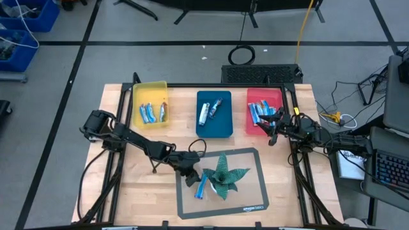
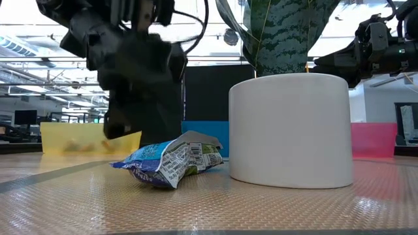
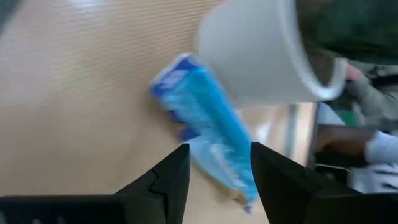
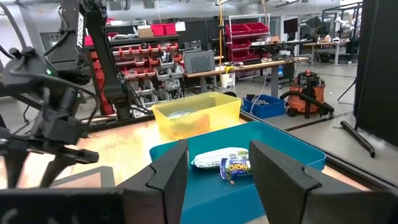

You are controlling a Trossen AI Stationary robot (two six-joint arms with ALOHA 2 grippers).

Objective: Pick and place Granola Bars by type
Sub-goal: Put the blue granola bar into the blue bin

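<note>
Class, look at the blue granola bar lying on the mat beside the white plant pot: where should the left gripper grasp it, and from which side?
Grip the blue granola bar across its narrow middle, coming from above. It lies flat on the mat with its long side near the white pot, so the left gripper, open, should straddle its width.

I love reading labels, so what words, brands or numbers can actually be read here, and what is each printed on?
"amazon basics": on the grey mat, near its edge.
"Chewy": on a wrapped bar in the blue tray.
Print on the blue wrapper beside the white pot: too small to read.
</note>
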